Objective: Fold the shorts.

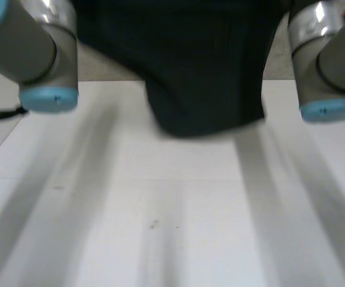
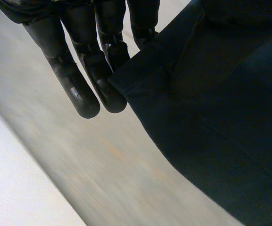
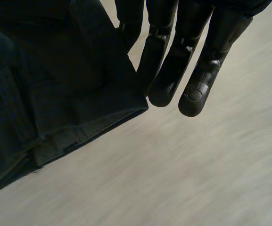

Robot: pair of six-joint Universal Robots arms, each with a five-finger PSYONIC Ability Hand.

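Dark, soft cloth: the shorts [image 1: 202, 78] hang bunched between the arms, over the far side of the white counter [image 1: 160, 209]. The left hand [image 2: 93, 70] seems to nip one hem corner between straight fingers. The right hand [image 3: 173, 70] nips the other corner likewise. Light and limp, the shorts are best held by their corners.

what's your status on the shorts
Left hand pinching one corner of the shorts, right hand pinching another. Shorts held up, hanging above the table, not yet folded. Nothing in the way.
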